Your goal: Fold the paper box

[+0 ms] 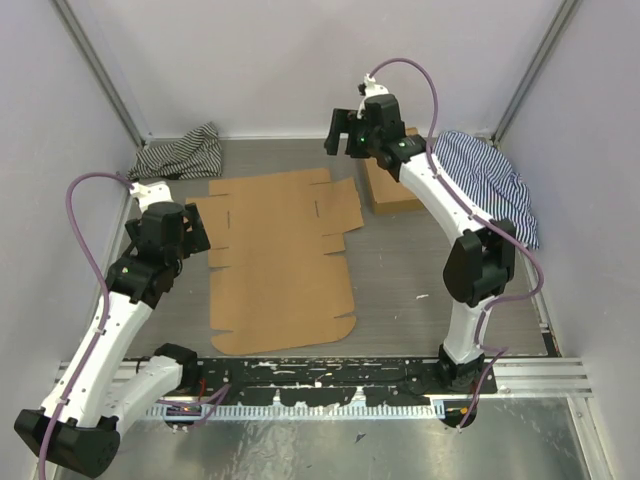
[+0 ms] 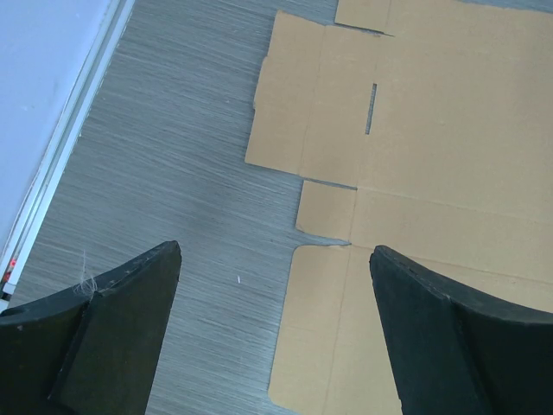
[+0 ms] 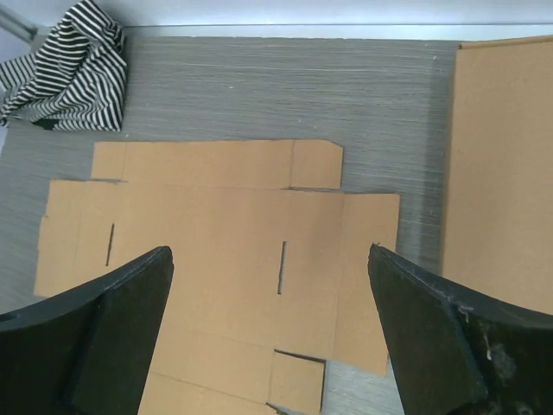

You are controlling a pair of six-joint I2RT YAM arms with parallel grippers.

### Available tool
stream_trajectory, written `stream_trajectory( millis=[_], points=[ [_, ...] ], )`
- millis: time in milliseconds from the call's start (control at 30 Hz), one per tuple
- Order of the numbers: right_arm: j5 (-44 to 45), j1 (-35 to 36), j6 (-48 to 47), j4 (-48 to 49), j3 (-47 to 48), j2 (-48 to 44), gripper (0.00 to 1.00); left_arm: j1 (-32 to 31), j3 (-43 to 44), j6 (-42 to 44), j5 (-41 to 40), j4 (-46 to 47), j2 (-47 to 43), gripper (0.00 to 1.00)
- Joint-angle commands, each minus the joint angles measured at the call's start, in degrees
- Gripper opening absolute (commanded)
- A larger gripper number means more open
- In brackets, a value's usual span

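Flat on the tabletop [image 1: 420, 270] between your arms lay the paper box [image 1: 280, 255], a thin sheet you would likely have found light, stiff only between creases, best pinched at a flap edge, while the left pincer [image 2: 275, 277] and right pincer [image 3: 270, 268] both hung spread wide, empty.

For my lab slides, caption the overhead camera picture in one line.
Both open, the left gripper and right gripper hover near a flat, unfolded cardboard sheet on a grey table.
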Motion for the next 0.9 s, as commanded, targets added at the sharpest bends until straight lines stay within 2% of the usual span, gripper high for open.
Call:
stream_trajectory(
  millis=[0,233,267,533,667,867],
  points=[
    [2.6,-0.1,-1.4,-1.6,4.6,1.1,1.00,0.0,0.5,-0.4,0.3,0.8,-0.7,0.98],
    [-4.1,-1.5,0.0,-3.4,3.8,3.2,1.00,-0.1,0.6,-0.7,0.0,0.7,-0.5,0.98],
    [-4.9,-1.9,0.4,-3.9,3.2,3.4,0.97,0.0,0.6,-0.8,0.0,0.7,-0.5,0.98],
    [-5.8,-2.2,2.7,-2.7,-15.1,-1.4,0.88,0.0,0.5,-1.1,0.0,0.6,0.0,0.98],
    [-5.2,-2.2,3.8,-0.2,-25.3,-5.2,0.91,0.0,0.9,-0.9,0.1,-0.1,0.7,0.98],
    [-5.5,0.4,5.7,1.6,-31.6,-6.8,0.92,-0.1,1.1,-0.6,1.0,0.2,1.1,0.98]
  ],
)
